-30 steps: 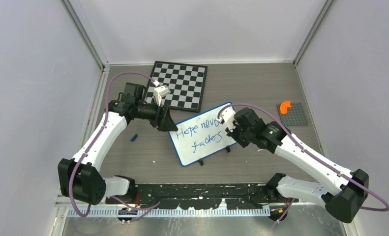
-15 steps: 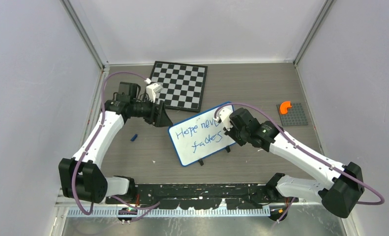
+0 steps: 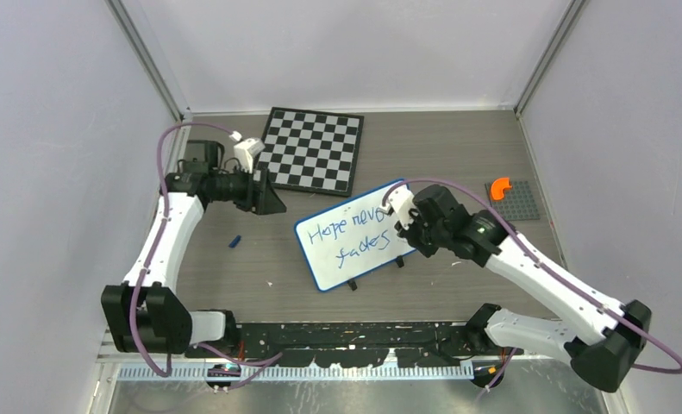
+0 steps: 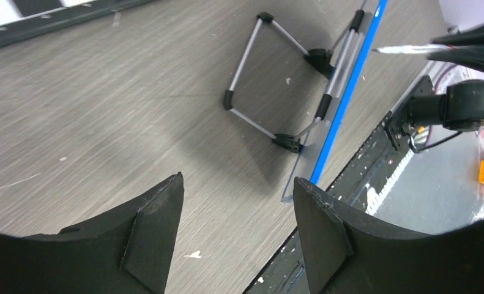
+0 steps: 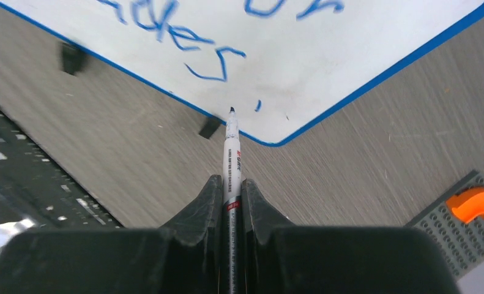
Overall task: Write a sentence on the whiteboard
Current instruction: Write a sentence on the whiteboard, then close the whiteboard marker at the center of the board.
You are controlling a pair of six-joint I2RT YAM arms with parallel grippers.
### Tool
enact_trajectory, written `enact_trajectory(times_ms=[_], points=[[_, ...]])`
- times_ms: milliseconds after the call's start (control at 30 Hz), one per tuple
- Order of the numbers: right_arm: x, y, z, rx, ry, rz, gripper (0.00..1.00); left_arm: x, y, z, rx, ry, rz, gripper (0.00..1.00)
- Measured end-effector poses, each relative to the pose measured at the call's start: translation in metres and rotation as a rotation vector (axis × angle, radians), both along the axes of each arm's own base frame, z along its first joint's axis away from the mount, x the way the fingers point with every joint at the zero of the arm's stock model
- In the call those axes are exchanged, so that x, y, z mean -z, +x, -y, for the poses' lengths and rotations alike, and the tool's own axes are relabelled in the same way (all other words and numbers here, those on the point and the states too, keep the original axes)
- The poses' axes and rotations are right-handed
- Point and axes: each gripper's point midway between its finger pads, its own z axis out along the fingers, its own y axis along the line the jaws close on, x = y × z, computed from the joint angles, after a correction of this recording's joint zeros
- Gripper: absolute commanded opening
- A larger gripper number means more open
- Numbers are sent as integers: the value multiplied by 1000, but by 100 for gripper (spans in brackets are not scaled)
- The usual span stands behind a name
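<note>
Whiteboard, small, white and blue-rimmed, stands at centre, carrying blue handwritten words "Hope never fades". At its ten o'clock our left gripper hangs released; at three o'clock our right gripper clenches a white marker pen.

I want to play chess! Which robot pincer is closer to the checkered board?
Left. The left pincer is by the chessboard's near-left corner, open; the right pincer, shut on the marker, is at the whiteboard's edge, farther away.
</note>
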Motion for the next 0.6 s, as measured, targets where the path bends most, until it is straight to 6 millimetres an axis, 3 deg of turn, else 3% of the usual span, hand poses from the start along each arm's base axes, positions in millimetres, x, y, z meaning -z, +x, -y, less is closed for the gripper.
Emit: enact_trajectory(times_ms=[167,267,333,433,600], points=[[-61,-14,-15,-78,167,54,0,-19,15,-49,-111,55,65,66],[-86,-16,-22,-104,225,71,0,-20,18,-83,-147,142,83,65],[-98,-15,-27,-110,249,62,0,-10,16,-103,-143,212,61,65],[-114,-9,-35,-104,279,46,0,21,8,-126,-95,321,-22,63],[-142,7,-48,-64,331,41,0,66,-2,-145,-26,419,-140,55]])
